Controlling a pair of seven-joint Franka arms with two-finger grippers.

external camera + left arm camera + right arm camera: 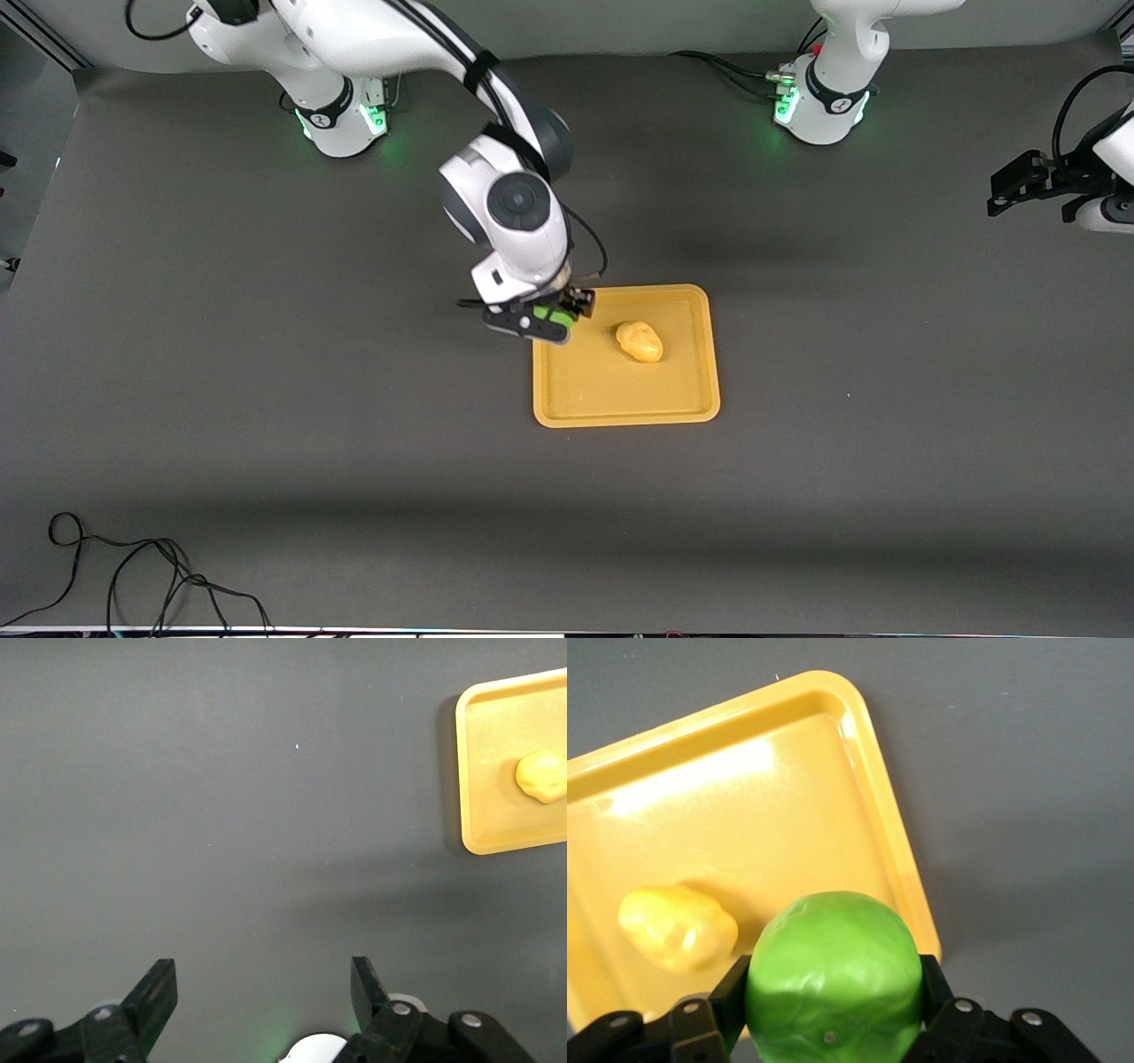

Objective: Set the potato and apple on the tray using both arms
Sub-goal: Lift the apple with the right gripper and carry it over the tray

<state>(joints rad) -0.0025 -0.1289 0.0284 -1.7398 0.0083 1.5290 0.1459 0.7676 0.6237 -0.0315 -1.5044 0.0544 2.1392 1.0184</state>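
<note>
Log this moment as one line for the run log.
potato: on tray | right end effector: holds apple over tray corner | left end effector: open, waiting aside

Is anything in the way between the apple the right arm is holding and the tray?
Nothing visible. The right end effector holds the apple over the tray corner toward the right arm's end. The potato lies mid-tray, with bare tray beside it. The left end effector waits open, away from the tray.

A robotics lab bench is indicated: two white jointed arms (505, 204) are mounted on bases lit green (341, 120) along a table covered with dark grey matting (266, 399). Black cables (133, 576) are left loose at its edge, and bare grey walls are seen around it.
</note>
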